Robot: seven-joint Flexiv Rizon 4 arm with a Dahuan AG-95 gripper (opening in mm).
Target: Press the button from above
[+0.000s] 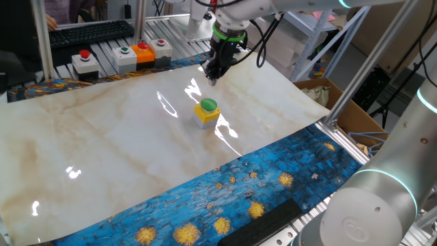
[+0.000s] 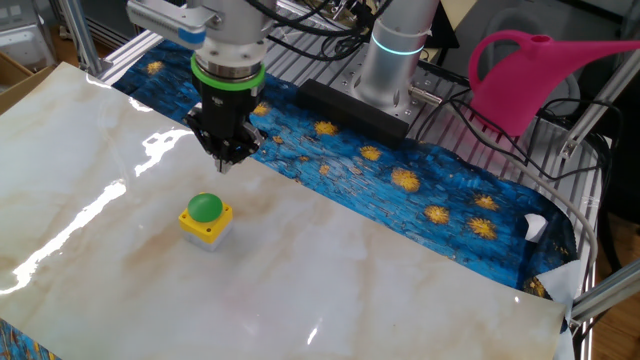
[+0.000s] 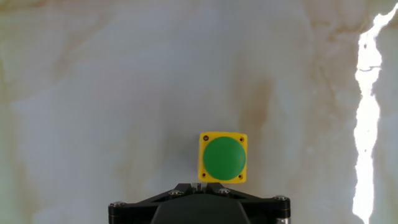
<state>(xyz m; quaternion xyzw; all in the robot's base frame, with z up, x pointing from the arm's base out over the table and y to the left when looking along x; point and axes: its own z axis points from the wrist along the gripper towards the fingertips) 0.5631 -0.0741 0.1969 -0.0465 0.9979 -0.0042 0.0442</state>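
The button (image 1: 207, 109), a green dome on a small yellow cube, stands upright on the marble-patterned table sheet (image 1: 102, 143). It also shows in the other fixed view (image 2: 206, 212) and in the hand view (image 3: 223, 157). My gripper (image 1: 210, 79) hangs in the air, fingers pointing down, high up and about over the button. In the other fixed view the gripper (image 2: 225, 164) tapers to one point. In the hand view the fingertips (image 3: 202, 185) meet just below the button's near edge. The gripper holds nothing.
Grey boxes with red and green buttons (image 1: 125, 56) and an orange box (image 1: 142, 51) stand at the table's back, by a keyboard (image 1: 89, 32). A blue starry cloth (image 1: 239, 198) edges the sheet. A cardboard box (image 1: 341, 102) lies off the table, and a pink watering can (image 2: 530, 75) stands on the table's edge.
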